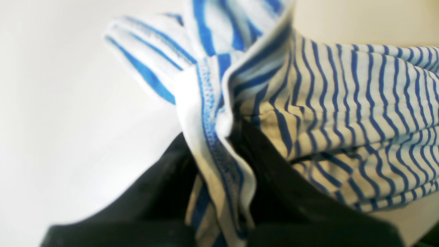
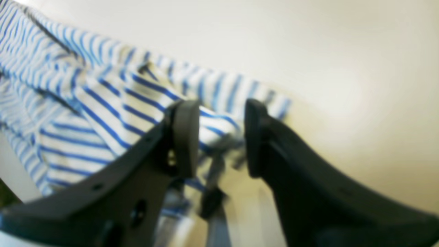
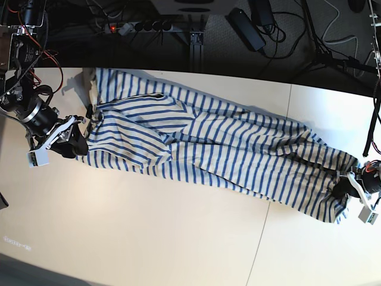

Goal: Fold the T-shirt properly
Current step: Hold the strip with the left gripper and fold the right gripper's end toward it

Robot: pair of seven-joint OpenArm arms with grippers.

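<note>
The cream-white blue-striped cotton T-shirt lies stretched on the pale surface, long axis running from upper left to lower right of the base view. We see the left pincer clamped on bunched fabric; the right pincer stands half open, nothing between its jaws.

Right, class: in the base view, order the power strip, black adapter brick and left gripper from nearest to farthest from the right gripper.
1. Power strip, behind the table.
2. Black adapter brick, back centre.
3. Left gripper, far end of the T-shirt.
</note>
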